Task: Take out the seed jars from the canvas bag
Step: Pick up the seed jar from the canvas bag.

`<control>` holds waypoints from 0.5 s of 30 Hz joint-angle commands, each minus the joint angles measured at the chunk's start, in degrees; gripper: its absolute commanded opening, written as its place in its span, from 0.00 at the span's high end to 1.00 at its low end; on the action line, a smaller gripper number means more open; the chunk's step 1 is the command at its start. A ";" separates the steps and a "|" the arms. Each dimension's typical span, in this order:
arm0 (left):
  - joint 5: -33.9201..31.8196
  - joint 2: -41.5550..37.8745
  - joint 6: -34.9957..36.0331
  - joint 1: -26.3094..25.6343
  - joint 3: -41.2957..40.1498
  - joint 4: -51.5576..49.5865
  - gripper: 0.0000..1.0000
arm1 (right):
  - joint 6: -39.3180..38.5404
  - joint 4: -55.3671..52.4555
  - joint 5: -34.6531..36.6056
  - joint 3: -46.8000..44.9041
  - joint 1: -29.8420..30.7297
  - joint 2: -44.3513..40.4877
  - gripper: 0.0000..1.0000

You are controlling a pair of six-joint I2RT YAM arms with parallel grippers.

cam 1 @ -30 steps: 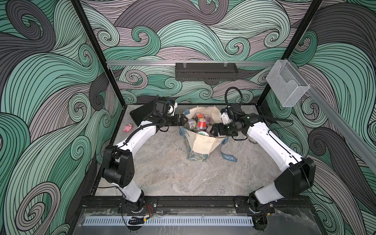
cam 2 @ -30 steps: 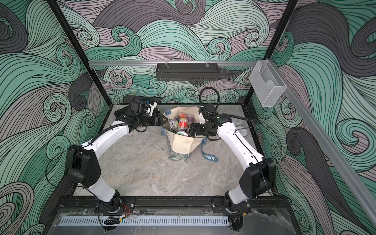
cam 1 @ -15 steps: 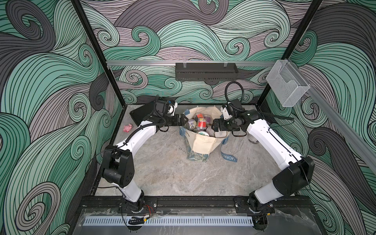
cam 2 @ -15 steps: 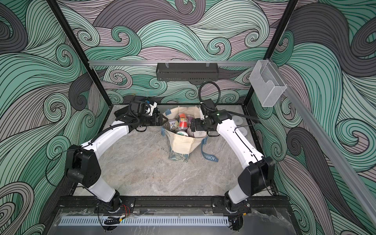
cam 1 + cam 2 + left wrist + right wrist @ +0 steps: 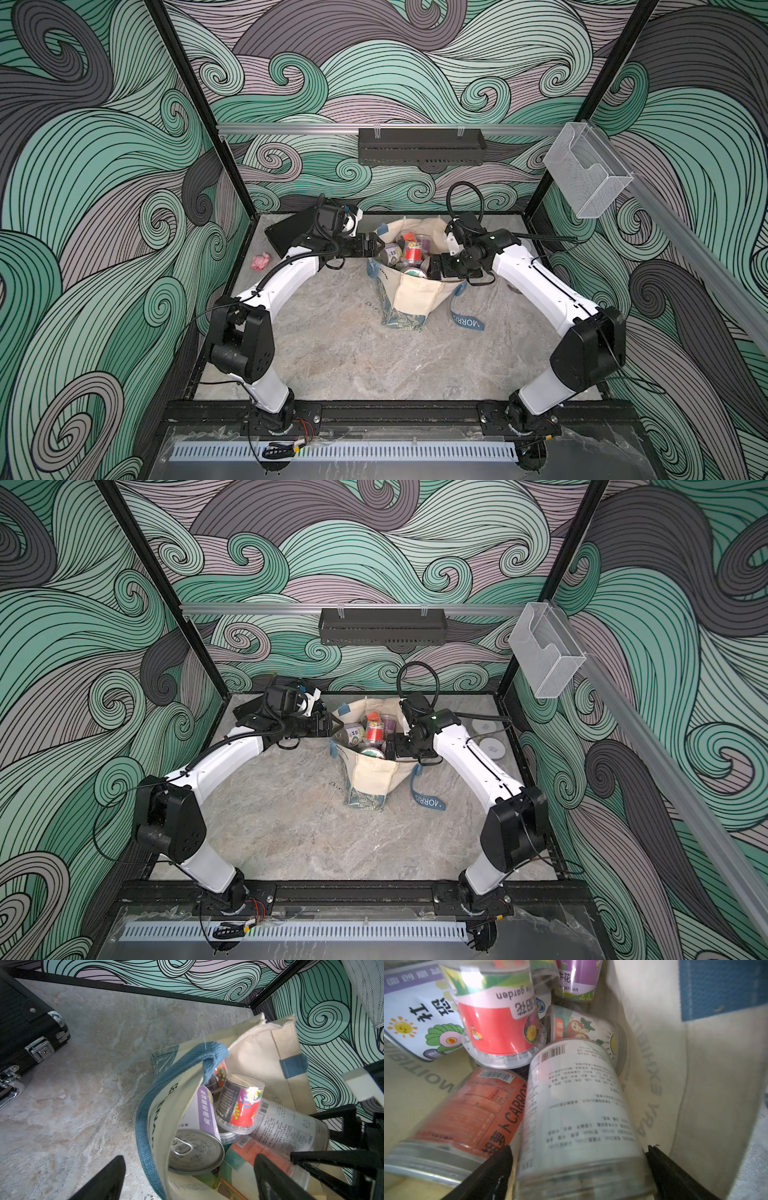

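Slippage worries me: my right hand (image 5: 579,1149), spread open inside the canvas bag (image 5: 415,293), straddles the white-labelled seed jar (image 5: 579,1095) lying slanted on the other jars (image 5: 496,1022). Its smooth wall could squirt free as I close. My left hand (image 5: 189,1158), released too, straddles the rim (image 5: 143,1115), steadying nothing.

Even, soft daylight with faint shadows; the right wrist view is blurred, with glare on plastic.
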 commanded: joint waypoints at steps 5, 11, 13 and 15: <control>0.70 0.60 -0.38 0.21 2.20 -0.37 0.06 | 2.80 -0.07 -1.57 0.33 2.47 -0.90 0.10; 0.63 0.40 -0.34 0.16 2.08 -0.42 0.06 | 4.10 0.17 -0.19 2.55 2.74 -2.61 0.20; 0.60 0.39 -0.34 0.20 2.15 -0.38 0.06 | 4.55 0.37 0.36 3.06 2.76 -3.61 0.21; 0.65 0.22 -0.31 0.23 2.14 -0.39 0.06 | 4.85 0.67 0.83 3.43 2.74 -4.58 0.21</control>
